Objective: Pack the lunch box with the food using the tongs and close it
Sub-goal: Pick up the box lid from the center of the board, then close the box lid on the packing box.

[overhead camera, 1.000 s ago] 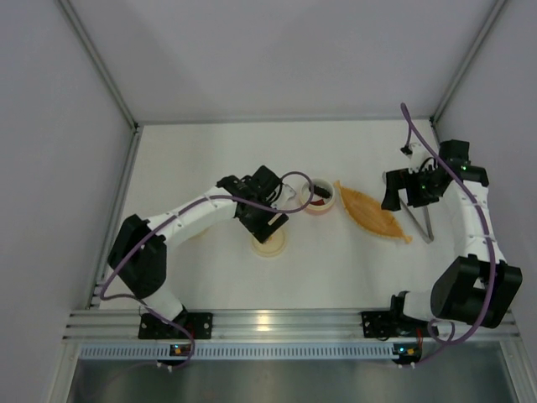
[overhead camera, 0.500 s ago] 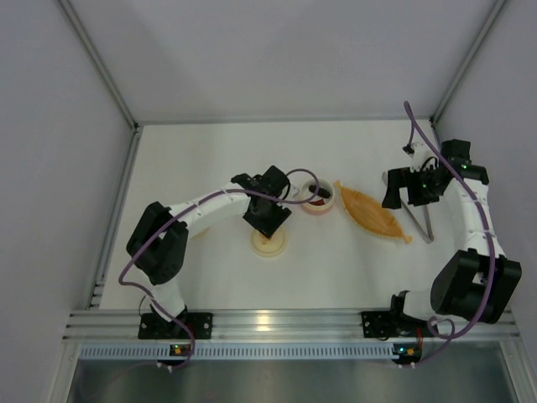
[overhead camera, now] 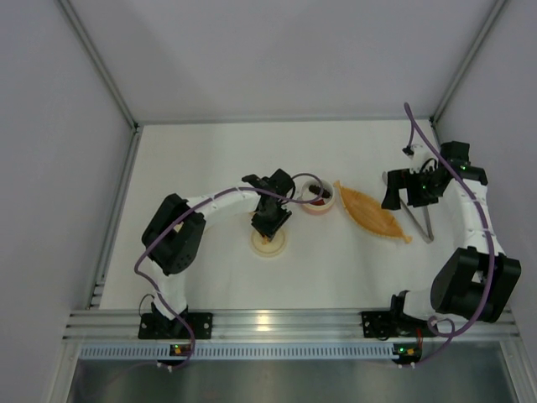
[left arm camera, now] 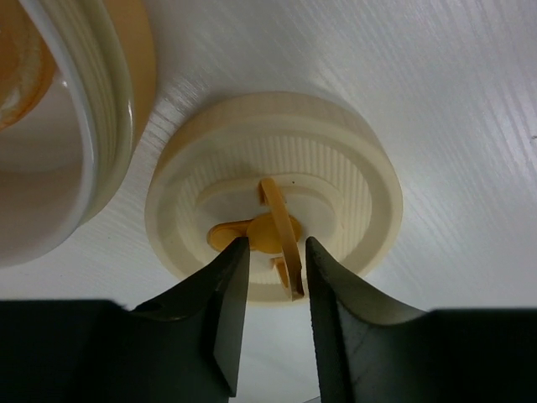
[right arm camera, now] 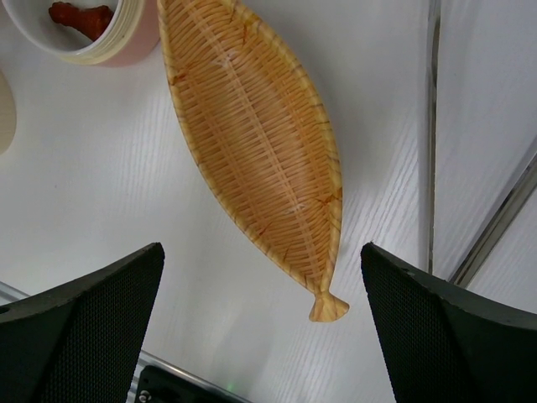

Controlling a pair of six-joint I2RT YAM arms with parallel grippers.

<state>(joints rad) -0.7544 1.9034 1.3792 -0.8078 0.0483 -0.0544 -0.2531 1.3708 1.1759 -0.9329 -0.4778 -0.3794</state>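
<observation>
- Left gripper point(left arm camera: 270, 281) jaws have narrowed, flanking the ridged cream lid's point(left arm camera: 352, 168) orange loop point(left arm camera: 281, 227).
- Right gripper point(right arm camera: 260, 256) gapes over woven tray point(right arm camera: 243, 126).
- Metal tongs point(right arm camera: 432, 126) lie spread at right; red food point(right arm camera: 80, 15) in bowl point(right arm camera: 126, 44), upper left.

Red-brown food point(right arm camera: 80, 14) sits in the open lunch box point(right arm camera: 134, 38); grey tongs point(overhead camera: 424, 228) lie flat apart.

Left gripper point(left arm camera: 270, 243): the raised handle point(left arm camera: 277, 228) of the cream lid point(left arm camera: 352, 159) takes up only part of the narrow gap between its jaws (contact cannot be judged). The lunch box point(left arm camera: 113, 101) crowds its left side, and bare table point(left arm camera: 470, 92) lies free to its right. Right gripper point(right arm camera: 262, 252): the woven tray point(right arm camera: 252, 126) lies below its wide-set fingers, the tongs point(right arm camera: 432, 126) bound the right, and open table lies to its left.
</observation>
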